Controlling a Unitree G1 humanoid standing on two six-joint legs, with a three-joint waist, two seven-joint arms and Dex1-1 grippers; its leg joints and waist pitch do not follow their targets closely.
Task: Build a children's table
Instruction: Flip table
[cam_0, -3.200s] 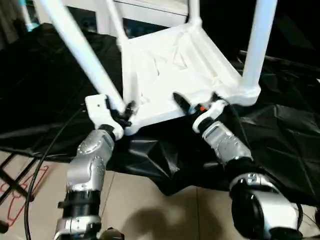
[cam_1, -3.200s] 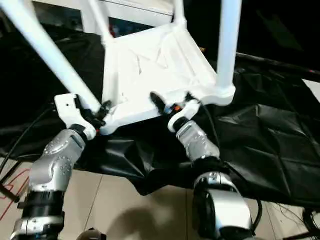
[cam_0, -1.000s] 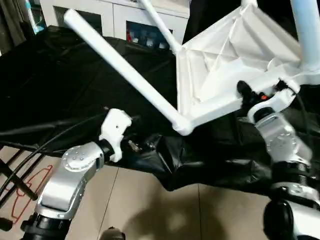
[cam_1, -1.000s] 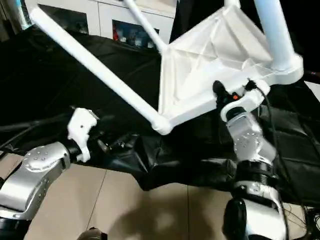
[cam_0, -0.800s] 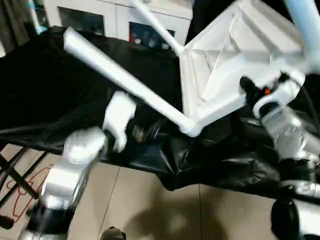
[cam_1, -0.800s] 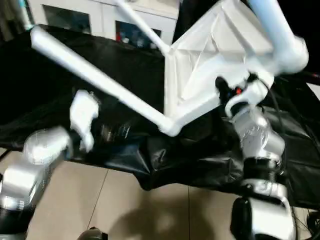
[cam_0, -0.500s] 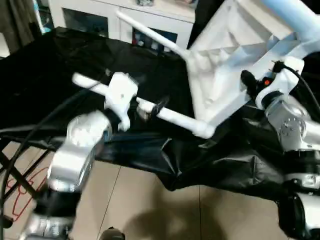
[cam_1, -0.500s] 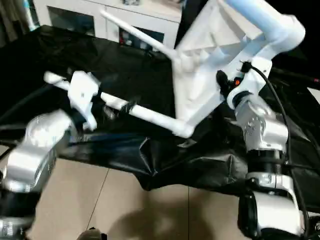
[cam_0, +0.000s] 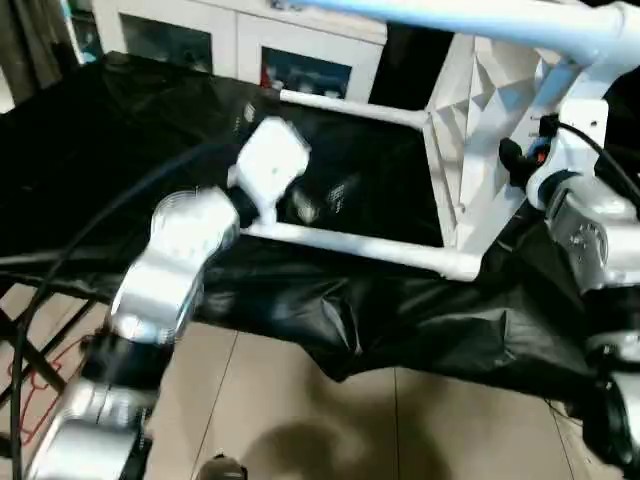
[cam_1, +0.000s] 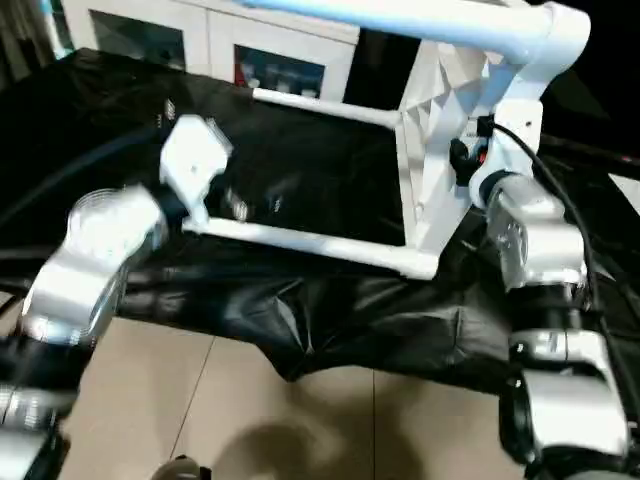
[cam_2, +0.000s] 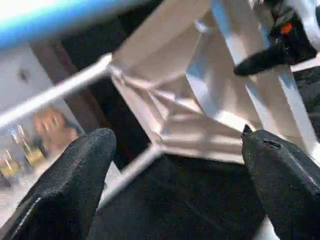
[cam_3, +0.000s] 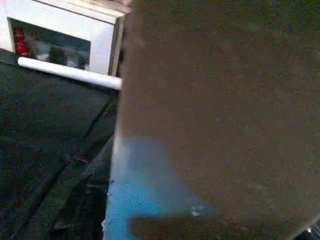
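The children's table lies tipped on its side on the black cloth. Its white top (cam_0: 470, 130) stands nearly on edge at the right, ribbed underside facing left. Three white legs show, all pointing left: a near low one (cam_0: 370, 248), a far one (cam_0: 350, 107) and a high one (cam_0: 480, 25). My left gripper (cam_0: 305, 205) hovers well above the near leg, open and empty; its wide-apart fingers (cam_2: 75, 170) frame the ribbed underside. My right gripper (cam_0: 515, 160) is shut on the top's near rim, and one of its fingers (cam_2: 260, 57) lies against that rim.
A black cloth (cam_0: 100, 150) covers the low work surface and hangs over its front edge above the tiled floor (cam_0: 300, 400). A white glass-door cabinet (cam_0: 230, 40) stands behind. Black cables run along my left arm.
The table has rolled from a tilt onto its side, and its legs have swung down to point left. My left arm has risen from the table's near corner to over the near leg.
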